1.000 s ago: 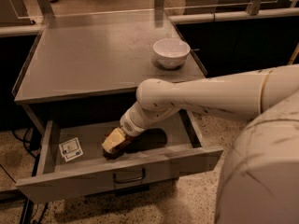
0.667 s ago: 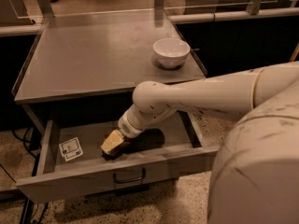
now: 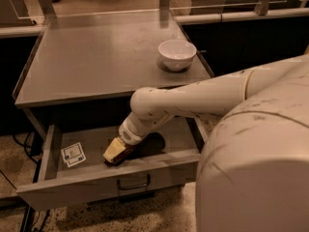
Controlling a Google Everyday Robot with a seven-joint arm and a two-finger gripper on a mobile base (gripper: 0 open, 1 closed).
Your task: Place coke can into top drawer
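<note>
**A:** How does the coke can look?

**B:** Very little of it shows. There is only a sliver of dark red right against the gripper, on the side toward the drawer's middle. The rest is hidden behind the gripper's pale body. I cannot make out its silver ends or any dents.

**A:** Where is it?

**B:** Low inside the top drawer, which is pulled open. It is touching the gripper or very nearly so. I cannot tell whether it stands on the drawer floor.

**A:** Is there any writing you can read?

**B:** None on the can. Near the gripper, toward the drawer's left wall, a small white square tag lies flat on the drawer floor. It has a dark printed pattern that is too small to read.

**A:** And the gripper itself?

**B:** It reaches down into the drawer at a slant from the cream arm, with its tip close to the front panel. I cannot tell whether it is gripping the can or is loose around it. The dark curved handle sits just below it on the front panel. A white bowl stands well above and beyond it on the grey table top.
</note>
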